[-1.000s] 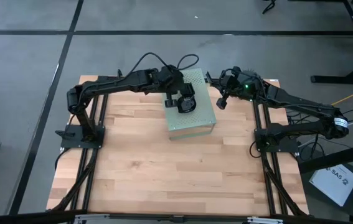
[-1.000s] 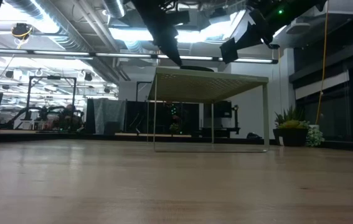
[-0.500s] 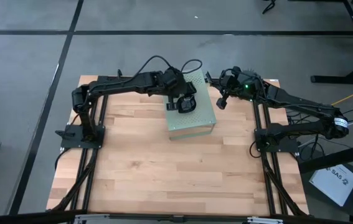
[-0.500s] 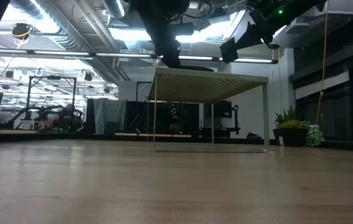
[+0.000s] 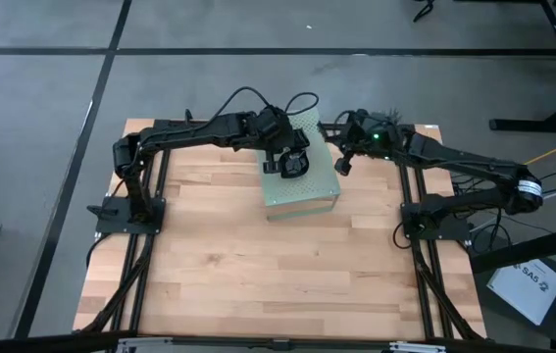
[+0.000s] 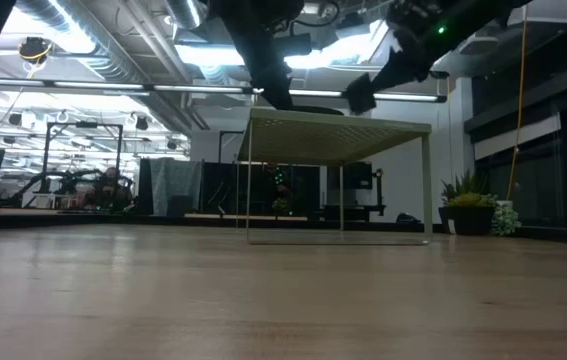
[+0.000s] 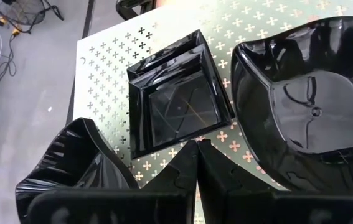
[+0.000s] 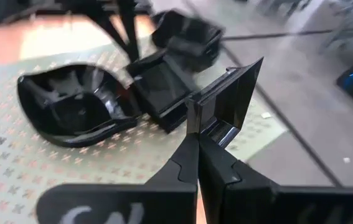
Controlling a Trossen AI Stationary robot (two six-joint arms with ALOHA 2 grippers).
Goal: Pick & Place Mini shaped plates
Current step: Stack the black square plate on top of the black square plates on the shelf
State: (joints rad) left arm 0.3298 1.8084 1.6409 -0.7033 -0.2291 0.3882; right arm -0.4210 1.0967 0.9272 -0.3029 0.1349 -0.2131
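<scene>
Pale green perforated box [image 5: 300, 167] stands on the butcher-block table [image 5: 258, 265] in the high view; the left gripper [image 5: 293, 163] sits over its top with a black plate, unmoved since half a second ago, while the right gripper [image 5: 342, 164] has swung inward from beside the box to its edge, which suggests it is bringing its plate in to set down. From the low view, the box reads as a raised platform [image 6: 338, 125], with the right gripper [image 6: 361, 96] now lower and closer to its top than before, something the overhead hides. At the left wrist, the left gripper [image 7: 196, 149] has its fingers pressed together, apparently pinching the rim of a square plate [image 7: 179, 99]; that plate and a rounded wavy plate [image 7: 313, 106] rest on the box. At the right wrist, the right gripper [image 8: 195, 134] is clamped on the rim of a square plate [image 8: 229, 93], held above the box near its edge.
</scene>
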